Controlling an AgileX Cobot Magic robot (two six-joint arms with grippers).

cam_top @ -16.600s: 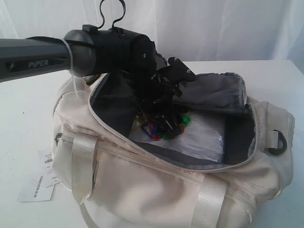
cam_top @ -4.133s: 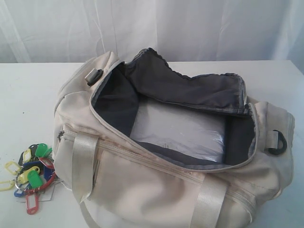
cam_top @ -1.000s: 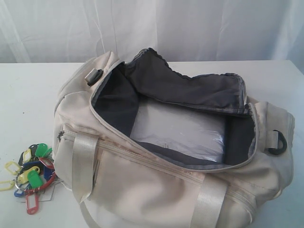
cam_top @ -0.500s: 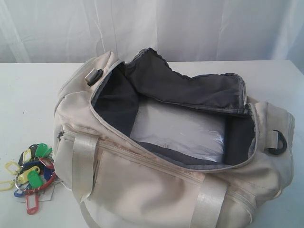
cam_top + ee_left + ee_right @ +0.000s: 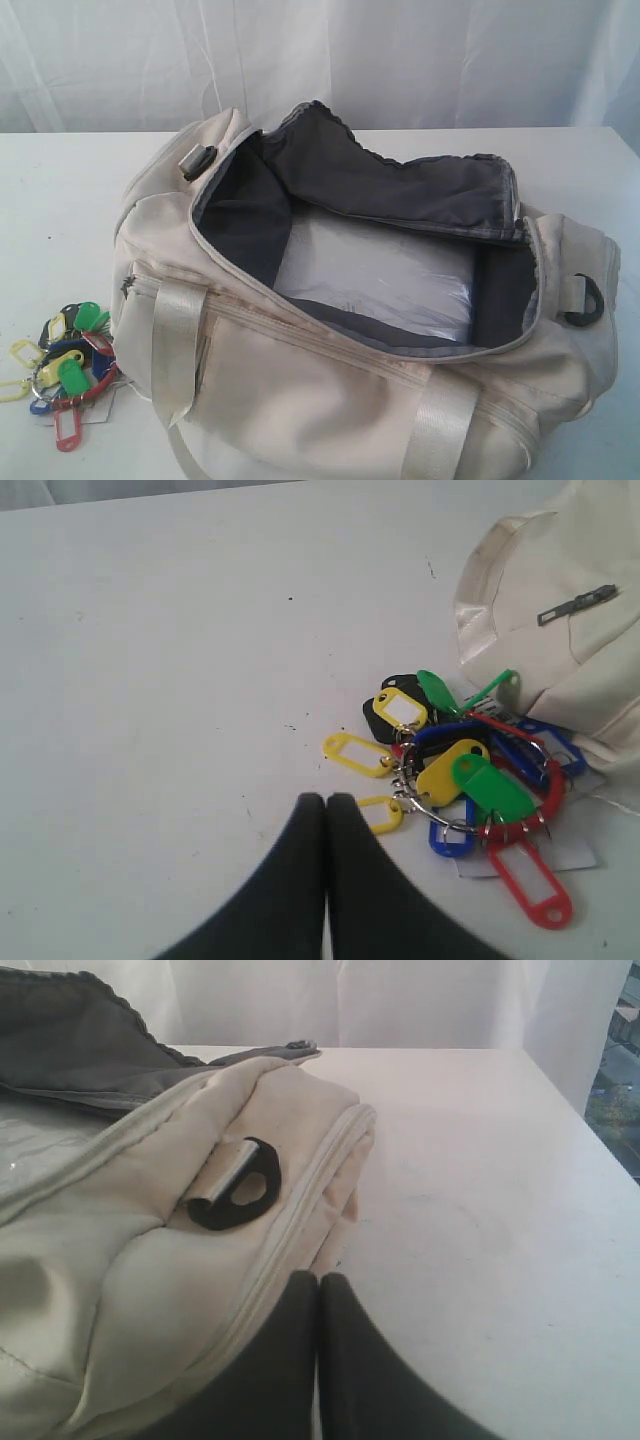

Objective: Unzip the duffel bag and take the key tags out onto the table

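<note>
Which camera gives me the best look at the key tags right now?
The left wrist view: the key tags lie spread on the table, whole and close. The exterior view shows them small at its left edge. The right wrist view shows none.

white curtain (image 5: 400,50) hangs behind; crinkled clear plastic packet (image 5: 380,270) and paper label (image 5: 578,852) lie flat.

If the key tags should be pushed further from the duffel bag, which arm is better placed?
Left, probably: the left tool, shut, hangs close beside the key tags on the table. The right tool is at the duffel bag's far end.
</note>
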